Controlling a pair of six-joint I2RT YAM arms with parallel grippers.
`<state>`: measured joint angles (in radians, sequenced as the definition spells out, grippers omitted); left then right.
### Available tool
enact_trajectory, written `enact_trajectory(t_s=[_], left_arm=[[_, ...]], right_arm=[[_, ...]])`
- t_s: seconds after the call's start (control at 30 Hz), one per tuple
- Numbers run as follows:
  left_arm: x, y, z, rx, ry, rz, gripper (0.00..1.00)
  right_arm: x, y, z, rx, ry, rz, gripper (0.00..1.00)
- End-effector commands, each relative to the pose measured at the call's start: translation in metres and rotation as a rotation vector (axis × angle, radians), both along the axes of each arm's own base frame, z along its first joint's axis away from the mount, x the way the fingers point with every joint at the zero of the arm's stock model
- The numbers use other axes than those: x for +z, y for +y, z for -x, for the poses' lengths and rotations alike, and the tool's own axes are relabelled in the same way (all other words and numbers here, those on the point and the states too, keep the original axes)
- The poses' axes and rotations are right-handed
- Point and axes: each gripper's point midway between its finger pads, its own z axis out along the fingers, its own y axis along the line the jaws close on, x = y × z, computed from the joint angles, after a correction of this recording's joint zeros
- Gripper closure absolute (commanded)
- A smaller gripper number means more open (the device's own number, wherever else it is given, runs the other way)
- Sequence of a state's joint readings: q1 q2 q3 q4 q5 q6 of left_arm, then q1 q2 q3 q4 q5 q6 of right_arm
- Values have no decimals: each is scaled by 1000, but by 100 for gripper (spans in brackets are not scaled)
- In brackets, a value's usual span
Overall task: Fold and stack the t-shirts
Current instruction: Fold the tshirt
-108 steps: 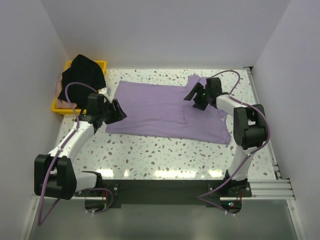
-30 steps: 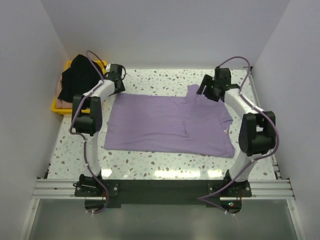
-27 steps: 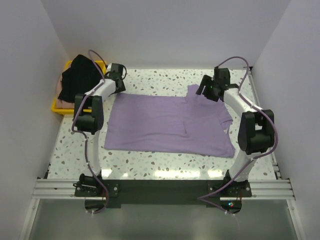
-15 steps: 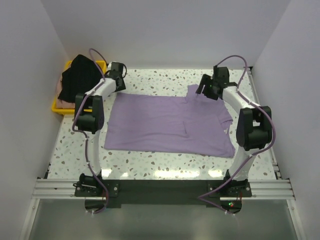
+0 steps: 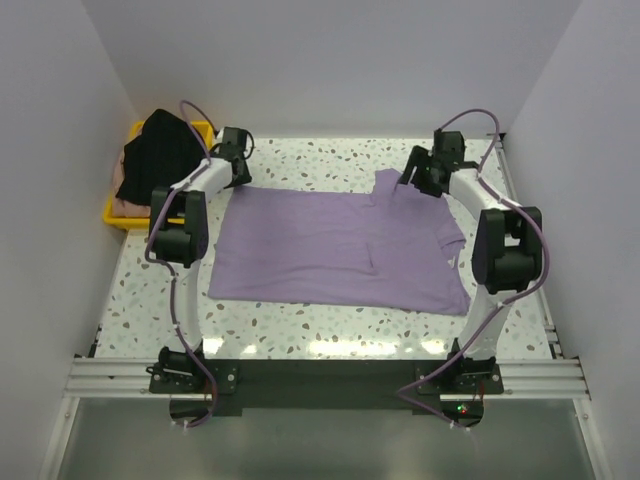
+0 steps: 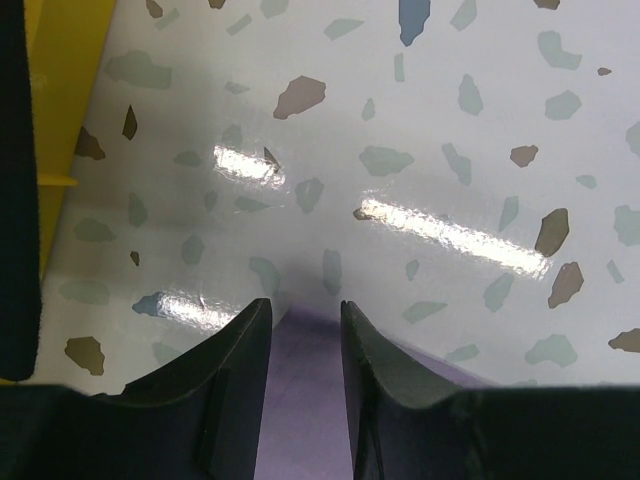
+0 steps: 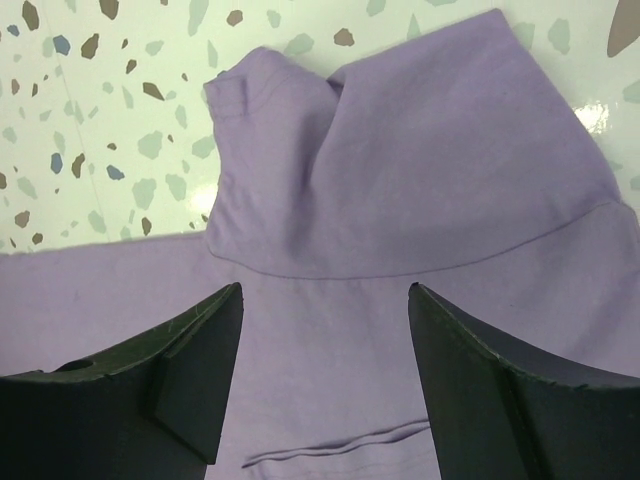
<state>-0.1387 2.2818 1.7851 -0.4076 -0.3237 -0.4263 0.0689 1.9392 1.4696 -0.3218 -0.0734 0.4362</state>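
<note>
Lavender shirt [image 5: 340,245]: one item, spread nearly flat across the middle of the table [image 5: 300,325], near hem toward the arm bases, a crease running through its centre. Material: thin soft knit, judged light and limp, with no stiffness to hold a shape. It will likely sag and drag when lifted, and it should slide easily on the glossy speckled top. Best holds, by judgement: hemmed corners and seams, pinched in pairs so that an edge travels straight. Far left corner: left gripper [image 6: 305,310] low over it, fingers a narrow gap apart, with the purple tip lying in the gap and not visibly pinched. Far right: sleeve [image 7: 400,170] folded and rumpled back on itself, with the right gripper [image 7: 325,300] above it, fingers spread wide and holding nothing. This sleeve probably wants smoothing before any fold. Far left corner of the table: yellow tray [image 5: 120,215] carrying the black shirt [image 5: 160,155] in a heap, with a sliver of pink shirt [image 5: 122,203] beneath it. Both are equally soft and neither is folded.
</note>
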Motion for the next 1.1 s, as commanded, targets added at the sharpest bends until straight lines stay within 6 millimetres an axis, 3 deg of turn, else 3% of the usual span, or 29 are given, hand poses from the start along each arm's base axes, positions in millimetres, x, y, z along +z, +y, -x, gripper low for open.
enact_trajectory(t_s=[0.0, 0.27, 0.43, 0.53, 0.57, 0.67, 0.77, 1.07], left_arm=[[-1, -3, -6, -6, -21, 12, 62], [-10, -6, -4, -17, -4, 23, 64], [-13, -5, -2, -17, 1, 21, 66], [-13, -5, -3, -19, 0, 19, 74], [-14, -5, -2, -21, 0, 16, 82], [-13, -5, -3, -25, -2, 15, 94], [-13, -4, -4, -23, -3, 15, 100], [-16, -3, -4, -25, -1, 7, 100]], right_arm=[[12, -5, -22, 7, -61, 13, 30], [-8, -26, -41, -32, -39, 16, 30], [-4, -36, -56, -44, -56, 28, 30], [-4, -47, -64, -57, -64, 45, 30], [-4, -55, -66, -71, -66, 50, 30], [-8, -65, -73, -81, -60, 58, 30], [-15, -73, -77, -89, -52, 77, 29], [-48, -81, -96, -88, -7, 91, 30]])
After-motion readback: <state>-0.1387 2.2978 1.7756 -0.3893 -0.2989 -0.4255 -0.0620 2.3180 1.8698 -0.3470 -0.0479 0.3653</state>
